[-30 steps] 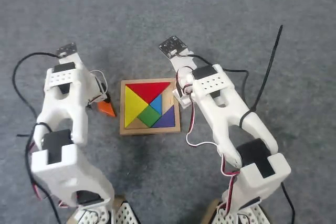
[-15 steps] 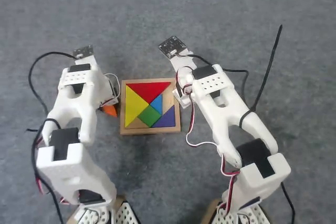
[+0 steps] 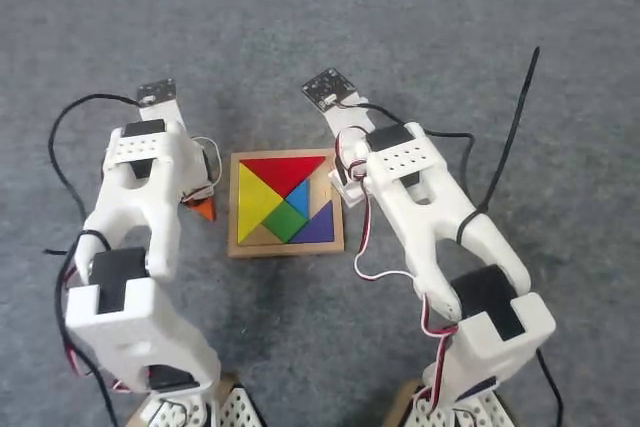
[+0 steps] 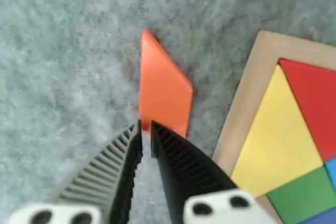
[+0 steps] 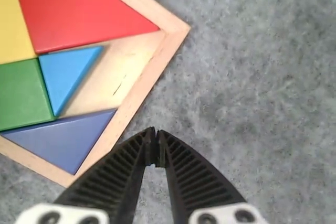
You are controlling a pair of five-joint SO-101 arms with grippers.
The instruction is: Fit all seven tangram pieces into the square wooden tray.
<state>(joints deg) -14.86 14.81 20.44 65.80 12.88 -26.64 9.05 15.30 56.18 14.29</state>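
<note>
Left arm swung toward the tray [image 3: 236,245], then eased back. Left gripper [image 4: 145,124] is nearly closed at a corner of the orange piece [image 4: 164,93]; pinch unclear. The piece is still on the surface just off the tray's left edge, unplaced. Right gripper [image 5: 155,132] closed, unmoved.

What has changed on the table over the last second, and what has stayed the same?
The left arm swung in toward the wooden tray, then eased slightly back out. Its pincer now sits at the edge of the orange piece. The orange piece lies about where it was, beside the tray. The right arm, its pincer, the tray and the pieces in it did not move.
</note>
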